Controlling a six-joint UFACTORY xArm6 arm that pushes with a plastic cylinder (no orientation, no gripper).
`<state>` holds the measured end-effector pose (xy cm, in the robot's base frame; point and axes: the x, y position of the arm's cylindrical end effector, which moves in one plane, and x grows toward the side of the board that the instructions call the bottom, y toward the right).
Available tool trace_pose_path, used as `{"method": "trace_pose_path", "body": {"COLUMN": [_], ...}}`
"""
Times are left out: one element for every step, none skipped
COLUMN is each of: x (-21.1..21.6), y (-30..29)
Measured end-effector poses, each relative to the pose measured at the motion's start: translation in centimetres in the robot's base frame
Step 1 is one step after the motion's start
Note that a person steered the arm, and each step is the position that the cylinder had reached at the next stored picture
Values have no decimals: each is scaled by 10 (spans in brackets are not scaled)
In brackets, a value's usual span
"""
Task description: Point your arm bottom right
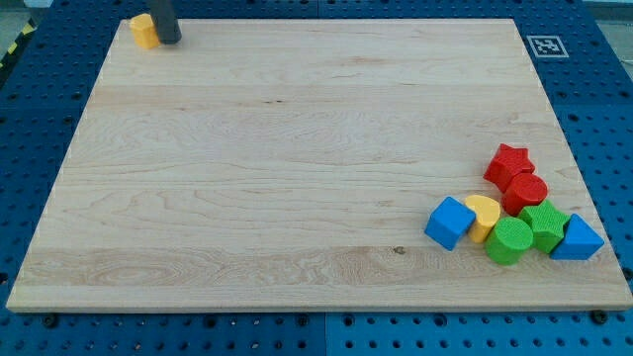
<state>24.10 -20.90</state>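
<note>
The rod's tip (169,41) sits at the board's (297,148) top left, touching an orange block (144,31); it has no gripper. The move looks barely begun. Next it likely must cross diagonally toward the block cluster (514,213) at bottom right.

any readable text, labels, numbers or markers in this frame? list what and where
No readable words, numbers or brand names.
One sign: black-and-white square fiducial marker at the wooden board's top-right corner; pattern only, no text.
Blocks carry no labels.
My tip, at the view's top left, is unmarked.

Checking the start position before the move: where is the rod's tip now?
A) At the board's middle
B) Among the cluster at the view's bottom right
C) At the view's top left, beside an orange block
C: my tip sits at the view's top left, right beside the orange block.
</note>
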Motion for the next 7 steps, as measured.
{"method": "trace_pose_path", "body": {"x": [52, 134, 227, 250, 250, 261, 306], "y": [44, 89, 125, 127, 127, 128, 159]}}
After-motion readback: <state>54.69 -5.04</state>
